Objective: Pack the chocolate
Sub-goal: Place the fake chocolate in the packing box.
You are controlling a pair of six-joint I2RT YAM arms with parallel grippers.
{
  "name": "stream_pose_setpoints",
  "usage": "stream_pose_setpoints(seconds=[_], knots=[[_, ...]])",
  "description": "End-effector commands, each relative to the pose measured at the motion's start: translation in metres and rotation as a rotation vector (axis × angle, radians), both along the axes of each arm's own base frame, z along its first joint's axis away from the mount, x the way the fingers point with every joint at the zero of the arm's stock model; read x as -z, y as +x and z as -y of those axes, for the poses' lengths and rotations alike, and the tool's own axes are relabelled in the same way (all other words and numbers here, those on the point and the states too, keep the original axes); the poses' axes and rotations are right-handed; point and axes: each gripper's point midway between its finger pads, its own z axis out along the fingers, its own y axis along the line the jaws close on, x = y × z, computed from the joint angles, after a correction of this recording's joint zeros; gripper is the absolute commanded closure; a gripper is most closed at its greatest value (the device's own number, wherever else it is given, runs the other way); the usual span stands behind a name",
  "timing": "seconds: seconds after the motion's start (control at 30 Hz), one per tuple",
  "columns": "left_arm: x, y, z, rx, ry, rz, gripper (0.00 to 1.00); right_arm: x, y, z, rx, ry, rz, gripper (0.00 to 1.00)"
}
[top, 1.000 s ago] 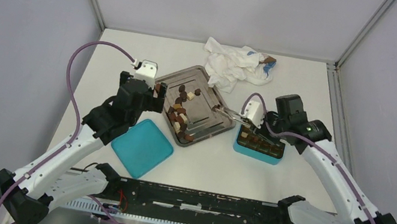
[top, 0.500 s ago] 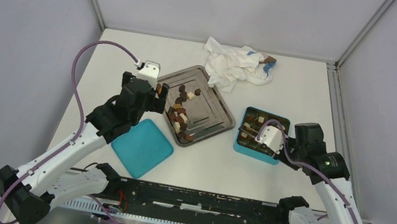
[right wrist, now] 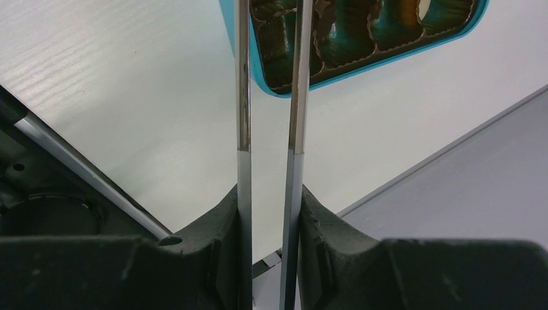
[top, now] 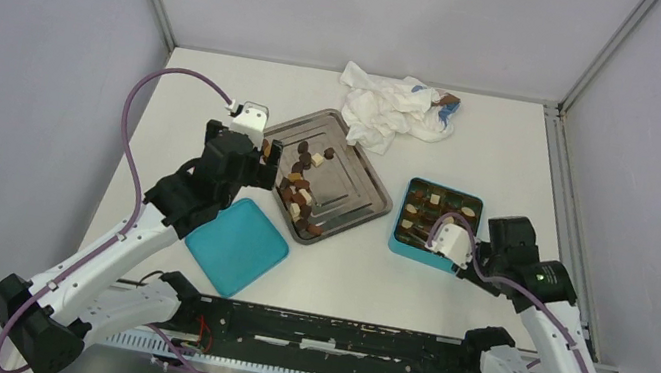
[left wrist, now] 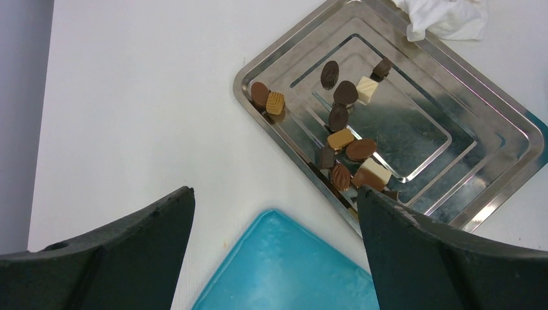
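Note:
Several chocolate pieces (top: 298, 186), dark brown, light brown and cream, lie along the left side of the steel tray (top: 363, 177); the left wrist view shows these chocolates (left wrist: 342, 139) on the tray (left wrist: 413, 129). My left gripper (top: 265, 164) hovers open and empty (left wrist: 274, 194) over the tray's left edge and the teal lid (left wrist: 291, 271). My right gripper (right wrist: 269, 194) is shut on thin metal tongs (right wrist: 242, 97), which point over the near part of the teal box (right wrist: 362, 39). The tong tips are out of view. The box (top: 437, 220) holds several pieces in its cups.
A crumpled white cloth (top: 391, 105) with blue marks lies behind the tray. The teal lid (top: 237, 245) lies flat by the left arm. The table's right rim runs close to the right gripper (top: 444, 241).
My right arm has pulled back from the tray with the tongs and now sits over the near side of the teal box. The left arm has barely shifted.

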Motion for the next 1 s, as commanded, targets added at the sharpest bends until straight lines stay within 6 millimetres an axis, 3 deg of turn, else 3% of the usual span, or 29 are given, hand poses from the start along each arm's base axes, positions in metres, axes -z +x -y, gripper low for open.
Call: stream_pose_setpoints(seconds=[0.0, 0.5, 0.7, 0.97], knots=[[-0.006, 0.005, 0.003, 0.000, -0.026, 0.028, 0.00, -0.006, 0.014, 0.000, -0.005, -0.012, 0.046, 0.79], [-0.007, 0.004, 0.004, 0.005, -0.031, 0.031, 0.00, -0.008, 0.022, -0.014, -0.040, 0.043, 0.027, 0.59], [-0.008, 0.004, 0.003, 0.005, -0.035, 0.035, 0.00, -0.015, 0.025, -0.016, -0.040, 0.051, 0.043, 0.59], [-0.008, 0.004, 0.003, 0.003, -0.035, 0.036, 0.00, -0.043, 0.034, -0.028, -0.057, 0.118, 0.099, 0.62]])
